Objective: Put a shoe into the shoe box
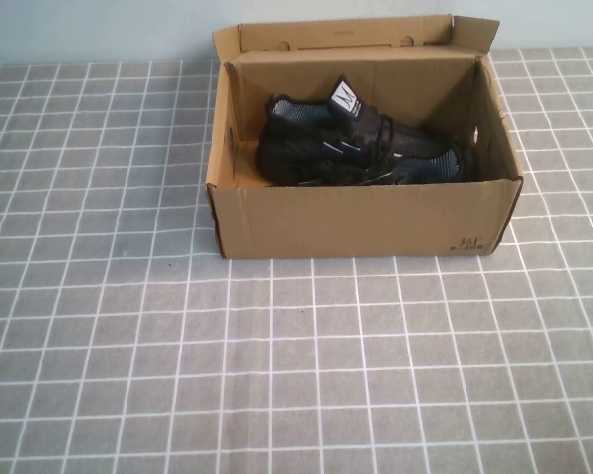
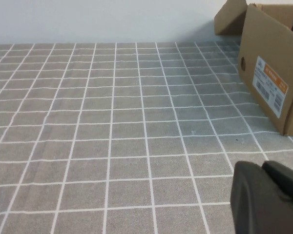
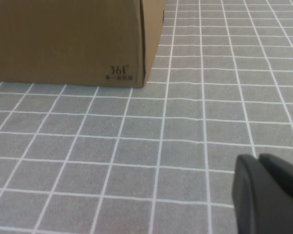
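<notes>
Both grippers (image 2: 268,197) (image 3: 268,192) low over grey grid-tiled tabletop (image 1: 277,365).

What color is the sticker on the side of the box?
Orange and white, on the shoe box, best seen in the left wrist view.

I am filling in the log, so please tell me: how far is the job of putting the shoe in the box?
It looks done. The shoe lies inside the box, below its walls, tongue tag up. Whether a second shoe lies with it cannot be told. Nothing is in hand: the left gripper and the right gripper both sit low over the table, away from the box and holding nothing. No step seems left.
</notes>
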Robot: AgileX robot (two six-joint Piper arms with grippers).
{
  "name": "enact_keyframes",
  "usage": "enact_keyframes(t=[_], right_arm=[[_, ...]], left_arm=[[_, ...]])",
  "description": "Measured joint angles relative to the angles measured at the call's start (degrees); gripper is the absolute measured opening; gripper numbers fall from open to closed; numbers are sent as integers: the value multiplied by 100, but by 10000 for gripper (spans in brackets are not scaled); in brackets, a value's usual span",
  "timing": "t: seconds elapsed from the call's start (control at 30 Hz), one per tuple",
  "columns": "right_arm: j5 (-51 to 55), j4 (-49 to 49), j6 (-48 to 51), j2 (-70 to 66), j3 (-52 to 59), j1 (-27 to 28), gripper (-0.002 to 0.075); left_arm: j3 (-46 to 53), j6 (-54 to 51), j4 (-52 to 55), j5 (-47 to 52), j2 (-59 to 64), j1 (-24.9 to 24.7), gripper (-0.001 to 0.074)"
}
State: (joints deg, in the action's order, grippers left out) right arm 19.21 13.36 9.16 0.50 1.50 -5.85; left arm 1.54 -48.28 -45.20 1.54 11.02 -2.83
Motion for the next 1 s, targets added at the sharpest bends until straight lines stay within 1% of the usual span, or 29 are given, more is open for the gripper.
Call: enact_keyframes(t=[0.73, 0.8, 0.87, 0.93, 1.0], right_arm=[[5, 28, 0, 0, 0, 0, -16], [5, 28, 0, 0, 0, 0, -16], [5, 28, 0, 0, 0, 0, -16], [5, 28, 0, 0, 0, 0, -16], [5, 28, 0, 0, 0, 0, -16]], left_arm=[[0, 0, 75, -34, -25, 0, -1], [0, 210, 451, 6, -36, 0, -1], [0, 862, 1230, 104, -60, 0, -1], [0, 1942, 2331, 269, -224, 0, -1], [0, 2865, 3215, 395, -453, 0, -1]])
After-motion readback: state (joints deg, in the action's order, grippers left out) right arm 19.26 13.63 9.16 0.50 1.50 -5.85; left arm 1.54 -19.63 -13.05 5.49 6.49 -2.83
